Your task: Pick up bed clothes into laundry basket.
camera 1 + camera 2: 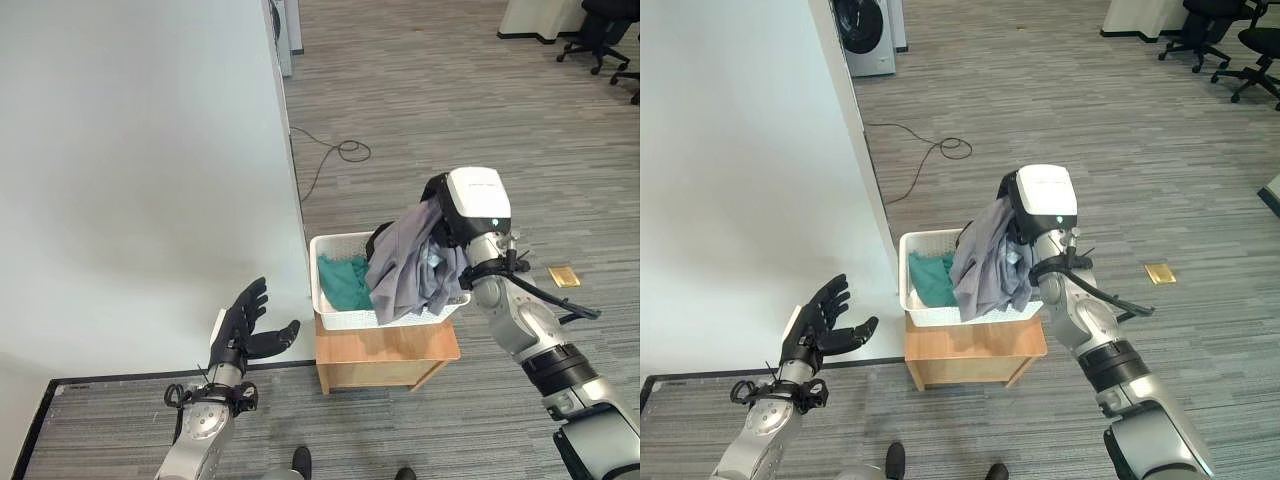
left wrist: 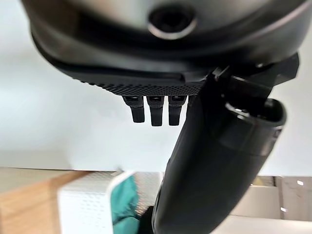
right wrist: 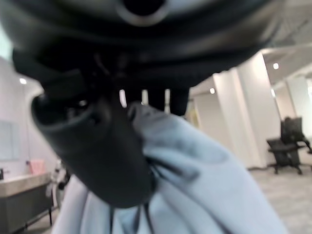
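The right hand point(image 1: 443, 215) grips a grey garment point(image 1: 405, 268) that hangs over the laundry basket point(image 1: 335, 313), draped on its near rim beside a teal cloth point(image 1: 343, 283) already inside. Release seems the step left. The left hand point(image 1: 243, 320), fingers spread and empty, hovers beside the basket, in front of the white wall point(image 1: 130, 180). The basket fills its wooden stand point(image 1: 385, 355); open floor lies beyond.
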Controlling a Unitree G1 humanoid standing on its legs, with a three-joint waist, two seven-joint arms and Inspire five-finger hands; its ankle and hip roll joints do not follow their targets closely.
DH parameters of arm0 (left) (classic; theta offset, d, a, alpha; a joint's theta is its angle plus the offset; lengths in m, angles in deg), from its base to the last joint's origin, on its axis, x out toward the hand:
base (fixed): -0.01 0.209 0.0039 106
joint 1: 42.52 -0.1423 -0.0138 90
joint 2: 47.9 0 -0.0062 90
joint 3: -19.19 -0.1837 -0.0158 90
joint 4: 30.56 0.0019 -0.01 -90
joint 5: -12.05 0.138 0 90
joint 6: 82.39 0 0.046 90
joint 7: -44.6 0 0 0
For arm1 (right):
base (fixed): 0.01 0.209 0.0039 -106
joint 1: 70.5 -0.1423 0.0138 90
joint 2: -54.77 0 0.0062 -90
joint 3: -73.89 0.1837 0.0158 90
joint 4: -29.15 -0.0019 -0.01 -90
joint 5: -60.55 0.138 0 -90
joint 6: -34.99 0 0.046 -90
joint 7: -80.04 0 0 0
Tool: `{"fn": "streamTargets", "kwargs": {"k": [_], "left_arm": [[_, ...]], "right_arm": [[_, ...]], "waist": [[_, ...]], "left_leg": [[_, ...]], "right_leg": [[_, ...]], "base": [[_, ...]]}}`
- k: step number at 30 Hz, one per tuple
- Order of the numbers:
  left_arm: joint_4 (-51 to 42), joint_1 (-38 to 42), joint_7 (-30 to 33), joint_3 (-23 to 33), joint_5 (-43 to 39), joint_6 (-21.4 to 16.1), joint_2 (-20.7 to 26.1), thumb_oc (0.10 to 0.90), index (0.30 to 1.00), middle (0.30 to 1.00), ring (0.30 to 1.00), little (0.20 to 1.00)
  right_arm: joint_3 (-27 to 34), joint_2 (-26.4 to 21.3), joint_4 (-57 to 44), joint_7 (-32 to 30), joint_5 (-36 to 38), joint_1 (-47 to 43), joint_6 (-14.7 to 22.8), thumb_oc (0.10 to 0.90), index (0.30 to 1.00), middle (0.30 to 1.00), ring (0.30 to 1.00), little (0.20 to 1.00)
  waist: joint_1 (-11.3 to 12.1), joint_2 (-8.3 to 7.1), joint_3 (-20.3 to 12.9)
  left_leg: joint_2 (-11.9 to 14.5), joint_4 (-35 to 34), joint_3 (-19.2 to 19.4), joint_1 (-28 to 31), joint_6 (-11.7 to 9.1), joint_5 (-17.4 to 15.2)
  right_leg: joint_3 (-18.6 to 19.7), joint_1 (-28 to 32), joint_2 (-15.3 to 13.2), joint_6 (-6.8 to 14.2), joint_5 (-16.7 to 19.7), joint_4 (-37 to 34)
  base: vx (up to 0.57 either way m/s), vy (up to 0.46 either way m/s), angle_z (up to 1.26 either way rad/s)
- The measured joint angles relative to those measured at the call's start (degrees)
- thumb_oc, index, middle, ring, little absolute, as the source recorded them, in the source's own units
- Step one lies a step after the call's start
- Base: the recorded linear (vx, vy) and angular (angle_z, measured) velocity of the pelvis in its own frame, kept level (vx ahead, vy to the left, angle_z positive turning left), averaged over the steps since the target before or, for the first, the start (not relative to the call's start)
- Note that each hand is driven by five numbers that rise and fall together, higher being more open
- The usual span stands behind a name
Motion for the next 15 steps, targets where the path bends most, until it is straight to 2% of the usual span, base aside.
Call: {"fn": "streamTargets", "kwargs": {"k": [5, 11, 15], "left_arm": [[0.23, -1.11, -1.16, 0.00, -0.12, 0.00, 0.59, 0.800, 0.900, 0.900, 0.900, 0.900], [0.40, -1.94, -1.18, 0.04, -1.18, 0.00, 0.63, 0.800, 0.900, 0.900, 0.900, 0.900], [0.45, -1.40, -1.19, -0.11, -2.21, -0.01, 0.63, 0.800, 0.900, 0.900, 0.900, 0.900]], "right_arm": [[-0.87, -2.08, 8.89, -0.42, 0.80, -5.06, -0.23, 0.400, 0.300, 0.300, 0.300, 0.300], [-2.60, -1.47, 11.39, -0.71, 2.51, -5.89, -1.05, 0.400, 0.300, 0.300, 0.300, 0.300], [-3.87, -1.01, 14.35, -0.92, 2.89, -5.95, -1.17, 0.400, 0.300, 0.300, 0.300, 0.300]], "waist": [[1.41, 0.00, -0.01], [1.74, -0.07, 0.03], [3.13, -0.74, 0.43]], "left_leg": [[-0.15, -0.01, -1.47, -1.54, -0.25, 0.38], [-0.14, 0.03, -2.52, -4.37, -0.09, 1.11], [0.14, 0.07, -2.87, -6.94, -0.30, 1.54]], "right_leg": [[-1.54, -0.60, -0.14, 0.00, -0.07, -0.01], [-2.81, -2.82, -0.07, -0.03, 0.01, 0.01], [-3.04, -5.22, 0.25, -0.26, 0.19, 0.02]], "base": [[-0.01, 0.022, 0.15], [-0.05, 0.019, 0.09], [-0.10, -0.006, 0.04]]}}
